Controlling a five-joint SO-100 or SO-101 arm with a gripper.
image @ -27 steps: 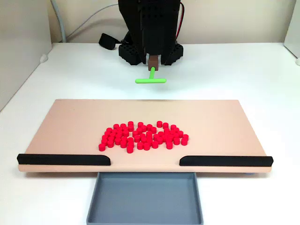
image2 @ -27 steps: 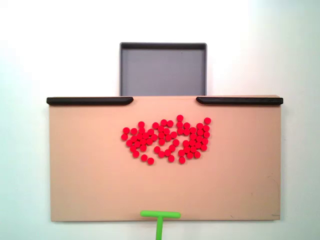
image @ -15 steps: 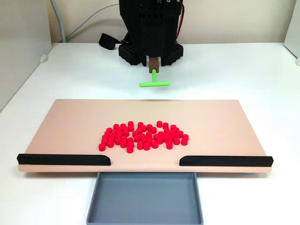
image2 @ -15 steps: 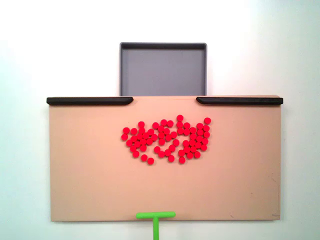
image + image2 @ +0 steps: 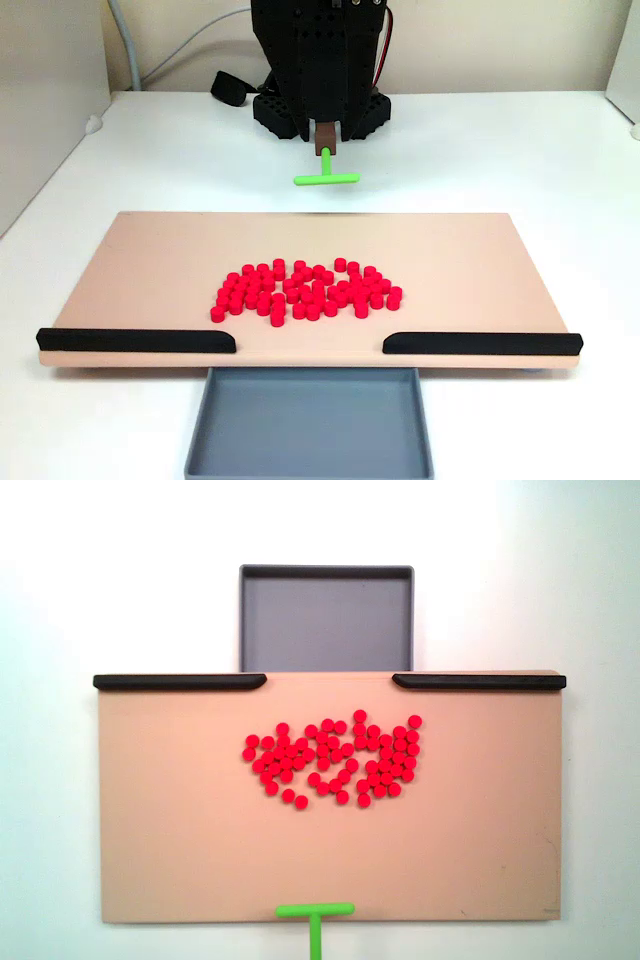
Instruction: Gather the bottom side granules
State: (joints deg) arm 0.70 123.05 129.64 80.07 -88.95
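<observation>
The granules (image 5: 305,290) are a loose patch of small red cylinders in the middle of a tan board (image 5: 150,250). In the fixed view from above, the granules (image 5: 332,760) spread a little above centre on the board (image 5: 170,850). A green T-shaped stick (image 5: 326,180) hangs just beyond the board's far edge, its brown handle gripped by my black gripper (image 5: 325,128). From above, the stick's crossbar (image 5: 315,911) lies at the board's bottom edge, well apart from the granules.
Two black rails (image 5: 135,340) (image 5: 480,343) line the board's near edge, with a gap between them. A grey tray (image 5: 310,425) sits below that gap, and from above the tray (image 5: 325,620) is at the top. The arm's black base (image 5: 320,105) stands behind on a white table.
The stick's crossbar has shifted slightly sideways and a touch nearer the board's edge. The granules have not moved.
</observation>
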